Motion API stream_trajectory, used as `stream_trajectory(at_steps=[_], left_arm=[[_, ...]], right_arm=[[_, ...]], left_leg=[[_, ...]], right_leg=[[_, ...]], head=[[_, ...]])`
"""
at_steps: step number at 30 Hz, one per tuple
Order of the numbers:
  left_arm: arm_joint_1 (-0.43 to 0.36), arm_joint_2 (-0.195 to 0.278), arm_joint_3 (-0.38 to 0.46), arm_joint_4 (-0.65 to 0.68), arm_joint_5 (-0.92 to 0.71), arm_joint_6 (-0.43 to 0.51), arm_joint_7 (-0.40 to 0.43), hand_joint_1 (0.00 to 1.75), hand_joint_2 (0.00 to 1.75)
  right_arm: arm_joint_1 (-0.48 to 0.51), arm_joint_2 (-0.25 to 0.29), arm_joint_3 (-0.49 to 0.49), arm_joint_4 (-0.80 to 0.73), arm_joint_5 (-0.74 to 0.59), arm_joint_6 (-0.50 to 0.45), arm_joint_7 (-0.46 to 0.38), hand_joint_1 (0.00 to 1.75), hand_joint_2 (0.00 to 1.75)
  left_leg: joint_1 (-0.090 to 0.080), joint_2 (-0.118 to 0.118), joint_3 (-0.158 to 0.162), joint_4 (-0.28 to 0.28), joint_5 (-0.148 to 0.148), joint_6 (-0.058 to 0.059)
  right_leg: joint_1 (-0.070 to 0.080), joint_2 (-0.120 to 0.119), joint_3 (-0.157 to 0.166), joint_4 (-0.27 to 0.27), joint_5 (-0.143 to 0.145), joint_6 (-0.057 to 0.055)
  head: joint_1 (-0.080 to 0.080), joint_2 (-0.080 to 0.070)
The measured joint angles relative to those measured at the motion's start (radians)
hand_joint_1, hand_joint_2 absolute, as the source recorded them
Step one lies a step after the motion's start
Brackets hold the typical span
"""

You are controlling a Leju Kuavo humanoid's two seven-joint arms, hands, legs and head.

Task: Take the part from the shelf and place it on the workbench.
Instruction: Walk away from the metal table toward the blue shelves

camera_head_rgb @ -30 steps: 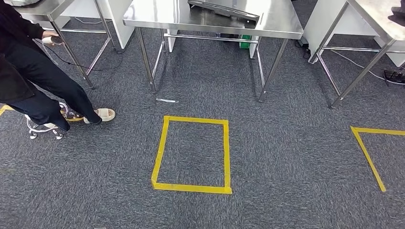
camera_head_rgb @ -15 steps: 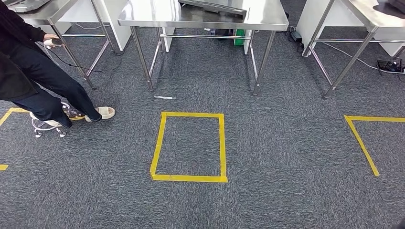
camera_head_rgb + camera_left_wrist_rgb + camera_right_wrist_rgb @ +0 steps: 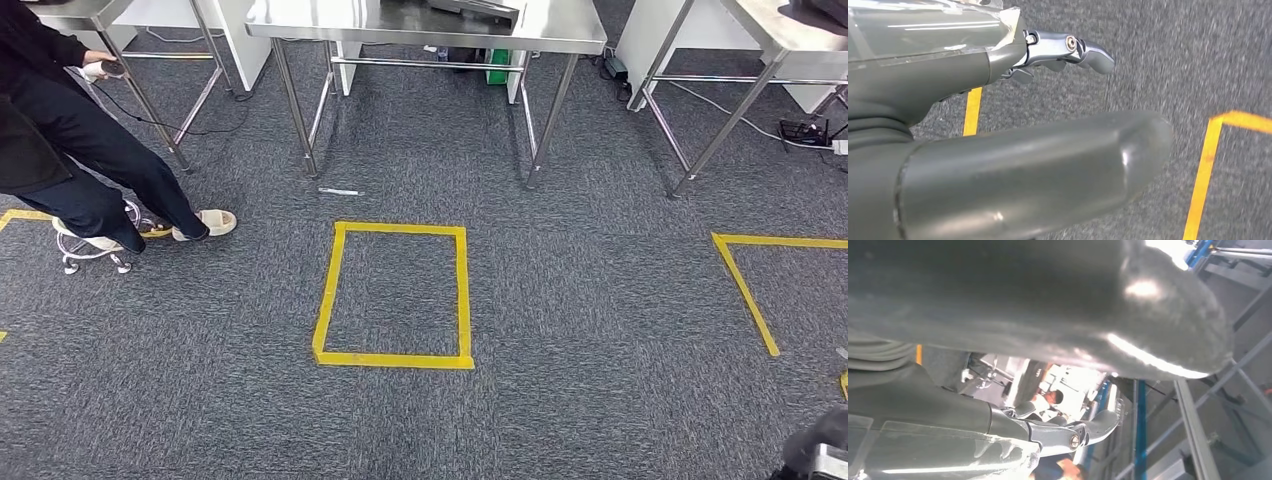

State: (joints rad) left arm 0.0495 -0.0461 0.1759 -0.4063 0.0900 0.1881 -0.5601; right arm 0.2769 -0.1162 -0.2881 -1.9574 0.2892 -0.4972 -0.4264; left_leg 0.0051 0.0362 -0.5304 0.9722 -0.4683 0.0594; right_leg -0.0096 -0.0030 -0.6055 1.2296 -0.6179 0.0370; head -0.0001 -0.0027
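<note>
Above grey carpet, both hands, left hand (image 3: pixel 1013 145) and right hand (image 3: pixel 1048 315), seemingly hold nothing, fingers apart; walking risks clipping the steel worktop (image 3: pixel 420 25) legs or the seated person (image 3: pixel 70 150).

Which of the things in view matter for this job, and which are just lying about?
Job: middle steel table, likely the workbench; left hand and right hand, both empty.
Lying about: yellow tape square; white strip; seated person.

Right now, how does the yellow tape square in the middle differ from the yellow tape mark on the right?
The middle square is a closed outline with all four sides; the right mark shows only two sides meeting at a corner. The square lies before the middle table; the mark lies before the right one. Both are yellow tape on grey carpet.
</note>
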Motion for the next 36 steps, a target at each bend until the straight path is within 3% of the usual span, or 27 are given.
stream_trajectory(at_steps=[1,2,4,5,7,9,11,12,14,15,16,17,18,20,21,22,24,25,27,29,31,32,34,36], left_arm=[[0.004,-0.002,0.003,-0.003,0.001,0.001,0.001,0.0,0.0],[0.007,-0.004,0.007,-0.008,0.002,0.002,0.003,0.0,0.0],[0.01,-0.008,0.014,-0.017,0.003,0.003,0.008,0.0,0.0],[0.011,-0.009,0.018,-0.021,0.003,0.004,0.01,0.0,0.0],[0.013,-0.009,0.023,-0.029,0.004,0.005,0.011,0.0,0.0],[0.016,-0.011,0.025,-0.035,0.004,0.007,0.012,0.0,0.0],[0.016,-0.011,0.027,-0.04,0.004,0.009,0.012,0.0,0.0],[0.017,-0.011,0.029,-0.042,0.004,0.01,0.012,0.0,0.0],[0.021,-0.012,0.032,-0.043,0.004,0.01,0.012,0.0,0.0],[0.024,-0.012,0.033,-0.044,0.004,0.01,0.012,0.0,0.0],[0.026,-0.013,0.034,-0.044,0.004,0.01,0.012,0.0,0.0],[0.027,-0.013,0.035,-0.044,0.004,0.01,0.012,0.0,0.0],[0.027,-0.013,0.036,-0.044,0.004,0.01,0.012,0.0,0.0],[0.027,-0.013,0.037,-0.045,0.004,0.011,0.012,0.0,0.0],[0.027,-0.013,0.038,-0.045,0.005,0.012,0.012,0.0,0.0],[0.028,-0.013,0.039,-0.045,0.006,0.014,0.013,0.0,0.0],[0.028,-0.016,0.041,-0.046,0.01,0.018,0.016,0.0,0.0],[0.028,-0.017,0.042,-0.047,0.012,0.02,0.017,0.0,0.0],[0.028,-0.02,0.044,-0.051,0.014,0.026,0.018,0.0,0.0],[0.034,-0.021,0.05,-0.054,0.014,0.032,0.018,0.0,0.0],[0.042,-0.023,0.056,-0.056,0.014,0.035,0.019,0.0,0.0],[0.044,-0.024,0.058,-0.058,0.014,0.034,0.019,0.0,0.0],[0.047,-0.027,0.061,-0.064,0.01,0.033,0.021,0.0,0.0],[0.047,-0.03,0.062,-0.072,0.006,0.033,0.023,0.0,0.0]], right_arm=[[-0.006,-0.005,0.009,0.009,-0.001,-0.004,0.001,0.0,0.0],[-0.013,-0.01,0.018,0.017,-0.002,-0.008,0.002,0.0,0.0],[-0.027,-0.02,0.034,0.028,-0.004,-0.016,0.004,0.0,0.0],[-0.035,-0.023,0.041,0.032,-0.004,-0.018,0.004,0.0,0.0],[-0.044,-0.026,0.053,0.039,-0.004,-0.021,0.006,0.0,0.0],[-0.047,-0.028,0.061,0.044,-0.004,-0.023,0.007,0.0,0.0],[-0.049,-0.029,0.064,0.047,-0.004,-0.024,0.007,0.0,0.0],[-0.052,-0.03,0.066,0.048,-0.003,-0.024,0.007,0.0,0.0],[-0.057,-0.031,0.072,0.05,-0.002,-0.024,0.007,0.0,0.0],[-0.057,-0.03,0.075,0.052,-0.002,-0.024,0.007,0.0,0.0],[-0.057,-0.03,0.078,0.054,-0.002,-0.024,0.007,0.0,0.0],[-0.057,-0.03,0.08,0.056,-0.002,-0.025,0.007,0.0,0.0],[-0.058,-0.03,0.081,0.058,-0.002,-0.025,0.007,0.0,0.0],[-0.06,-0.03,0.083,0.059,-0.003,-0.025,0.007,0.0,0.0],[-0.063,-0.031,0.084,0.06,-0.006,-0.023,0.007,0.0,0.0],[-0.068,-0.031,0.086,0.061,-0.009,-0.02,0.007,0.0,0.0],[-0.083,-0.034,0.091,0.069,-0.017,-0.014,0.007,0.0,0.0],[-0.09,-0.036,0.094,0.075,-0.018,-0.013,0.007,0.0,0.0],[-0.106,-0.043,0.101,0.089,-0.021,-0.012,0.007,0.0,0.0],[-0.122,-0.049,0.109,0.104,-0.027,-0.015,0.007,0.0,0.0],[-0.129,-0.053,0.116,0.118,-0.032,-0.018,0.007,0.0,0.0],[-0.129,-0.055,0.119,0.124,-0.034,-0.02,0.007,0.0,0.0],[-0.129,-0.059,0.122,0.13,-0.036,-0.024,0.006,0.0,0.0],[-0.129,-0.065,0.125,0.132,-0.038,-0.028,0.005,0.0,0.0]], left_leg=[[0.001,0.007,-0.001,0.001,0.001,-0.001],[0.003,0.014,-0.002,0.002,0.001,-0.002],[0.006,0.029,-0.002,0.006,0.001,-0.01],[0.005,0.035,-0.002,0.01,-0.001,-0.016],[-0.001,0.048,-0.004,0.015,-0.003,-0.029],[-0.002,0.062,-0.004,0.016,-0.002,-0.039],[0.005,0.041,-0.013,0.038,-0.024,-0.049],[0.007,0.017,-0.03,0.078,-0.053,-0.052],[0.008,-0.026,-0.09,0.213,-0.127,-0.053],[0.008,-0.033,-0.119,0.278,-0.152,-0.052],[0.008,-0.037,-0.136,0.315,-0.159,-0.05],[0.008,-0.038,-0.135,0.313,-0.146,-0.047],[0.008,-0.043,-0.114,0.271,-0.116,-0.043],[0.01,-0.079,-0.047,0.134,-0.049,-0.035],[0.011,-0.097,-0.023,0.081,-0.031,-0.034],[0.011,-0.108,-0.01,0.051,-0.025,-0.033],[0.007,-0.096,-0.009,0.039,-0.025,-0.029],[0.007,-0.083,-0.01,0.036,-0.021,-0.023],[0.009,-0.059,-0.011,0.028,-0.012,-0.01],[0.008,-0.033,-0.015,0.027,-0.009,-0.005],[0.007,-0.005,-0.019,0.028,-0.008,-0.005],[0.007,0.008,-0.02,0.028,-0.008,-0.005],[0.007,0.032,-0.019,0.028,-0.009,-0.006],[0.002,0.051,-0.016,0.029,-0.011,-0.013]], right_leg=[[-0.005,0.0,-0.014,0.026,0.0,0.009],[-0.011,-0.002,-0.01,0.013,0.016,0.021],[-0.022,-0.025,0.048,-0.117,0.077,0.049],[-0.023,-0.042,0.076,-0.184,0.101,0.056],[-0.021,-0.059,0.098,-0.248,0.121,0.047],[-0.018,-0.038,0.09,-0.246,0.124,0.025],[-0.022,-0.02,0.087,-0.245,0.131,0.009],[-0.023,-0.011,0.086,-0.246,0.135,0.0],[-0.02,0.008,0.08,-0.245,0.142,-0.012],[-0.016,0.019,0.077,-0.245,0.144,-0.015],[-0.013,0.03,0.075,-0.245,0.145,-0.017],[-0.011,0.042,0.075,-0.244,0.146,-0.018],[-0.01,0.054,0.076,-0.243,0.146,-0.019],[-0.007,0.078,0.074,-0.239,0.146,-0.018],[-0.005,0.09,0.071,-0.235,0.147,-0.016],[-0.004,0.101,0.065,-0.233,0.148,-0.012],[-0.006,0.123,0.05,-0.232,0.154,0.001],[-0.008,0.12,0.043,-0.23,0.155,0.007],[-0.005,0.079,0.016,-0.192,0.134,0.011],[-0.005,0.029,-0.038,-0.075,0.079,0.007],[-0.007,0.016,-0.085,0.037,0.041,0.011],[-0.009,0.013,-0.083,0.042,0.044,0.018],[-0.014,-0.007,-0.022,-0.058,0.085,0.036],[-0.012,-0.052,0.052,-0.193,0.122,0.041]], head=[[0.0,0.0],[0.0,0.0],[0.001,0.0],[0.003,0.0],[0.003,0.0],[0.001,0.0],[0.0,0.0],[-0.001,0.0],[-0.002,0.0],[-0.003,0.0],[-0.003,0.0],[-0.003,0.0],[-0.003,0.0],[-0.003,0.0],[-0.002,0.0],[-0.001,0.0],[0.0,0.0],[0.0,0.0],[0.004,0.0],[0.008,0.0],[0.01,0.0],[0.01,0.0],[0.011,0.0],[0.011,0.0]])
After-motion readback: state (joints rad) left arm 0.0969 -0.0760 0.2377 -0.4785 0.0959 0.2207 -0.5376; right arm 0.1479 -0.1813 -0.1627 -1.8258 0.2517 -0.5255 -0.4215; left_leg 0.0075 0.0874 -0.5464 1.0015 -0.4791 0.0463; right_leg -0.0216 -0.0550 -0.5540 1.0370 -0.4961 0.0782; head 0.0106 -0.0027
